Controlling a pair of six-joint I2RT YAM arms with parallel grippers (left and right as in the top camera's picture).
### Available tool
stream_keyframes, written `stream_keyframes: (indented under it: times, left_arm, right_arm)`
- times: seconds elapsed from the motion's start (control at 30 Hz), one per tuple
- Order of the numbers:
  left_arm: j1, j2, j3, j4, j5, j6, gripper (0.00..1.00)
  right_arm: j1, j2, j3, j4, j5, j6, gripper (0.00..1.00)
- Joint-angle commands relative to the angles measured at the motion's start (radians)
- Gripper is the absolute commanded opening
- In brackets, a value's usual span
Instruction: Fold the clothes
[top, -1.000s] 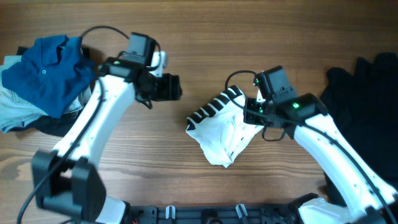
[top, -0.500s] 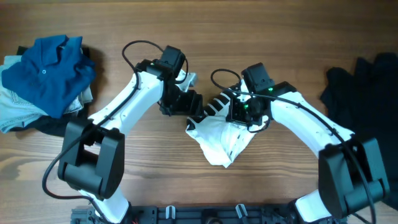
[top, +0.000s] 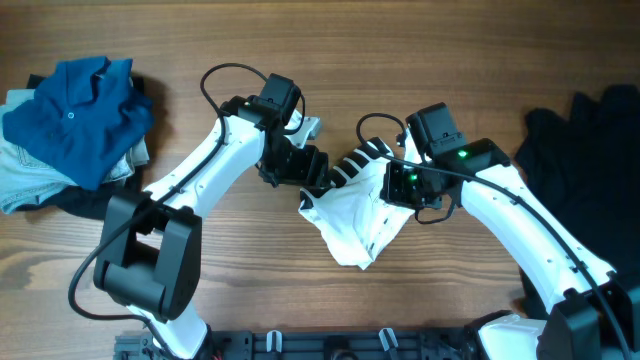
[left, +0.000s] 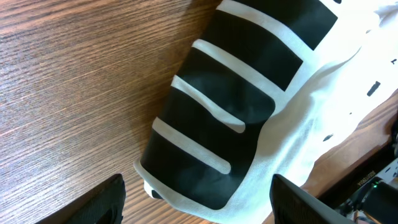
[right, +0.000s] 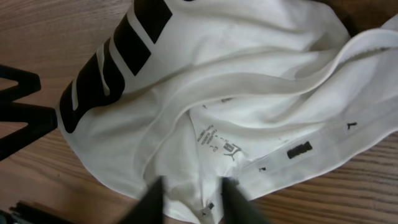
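The white shirt (top: 355, 225) lies bunched mid-table (top: 260, 275), its long axis running from the near tip to the far edge, where both grippers sit. The left gripper (top: 314, 175), jaws spread wide, hangs over the black-barred print (left: 230, 106) at the far-left corner, seemingly best placed to grab. The right gripper (top: 402, 186) is over the far-right folds, its blurred fingers slightly parted; whether they pinch cloth I cannot tell. The neck label (right: 214, 140) is too small to read.
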Motion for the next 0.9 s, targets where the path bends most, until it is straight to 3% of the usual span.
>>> stream_keyframes:
  times: [0.0,0.1,0.23,0.3,0.37,0.5,0.7,0.87]
  left_arm:
    - [0.011,0.006,-0.01,-0.005,-0.068,0.023,0.77]
    - [0.059,0.006,-0.01,-0.009,-0.072,0.023,0.79]
    - [0.119,0.006,-0.01,-0.016,-0.071,0.015,0.8]
    - [0.144,0.006,-0.01,-0.018,-0.071,0.015,0.8]
    - [0.157,0.006,-0.01,-0.02,-0.071,0.016,0.8]
    - [0.156,0.006,-0.01,-0.02,-0.071,0.016,0.81]
    - [0.155,0.006,-0.01,-0.02,-0.071,0.016,0.81]
    - [0.155,0.006,-0.01,-0.018,-0.071,0.016,0.82]
  right_arm:
    - [-0.001,0.019,-0.014,0.026,-0.014,0.019,0.53]
    - [-0.001,0.082,-0.018,0.097,-0.061,0.058,0.54]
    - [-0.001,0.161,-0.019,0.184,-0.198,0.09,0.44]
    - [-0.001,0.189,-0.019,0.199,-0.198,0.125,0.34]
    - [-0.001,0.194,-0.019,0.227,-0.225,0.118,0.15]
    - [-0.002,0.169,-0.016,0.277,-0.241,0.091,0.04]
    - [-0.002,0.029,0.007,0.233,-0.235,-0.032,0.04]
    - [-0.002,-0.111,0.007,-0.013,-0.093,-0.032,0.04]
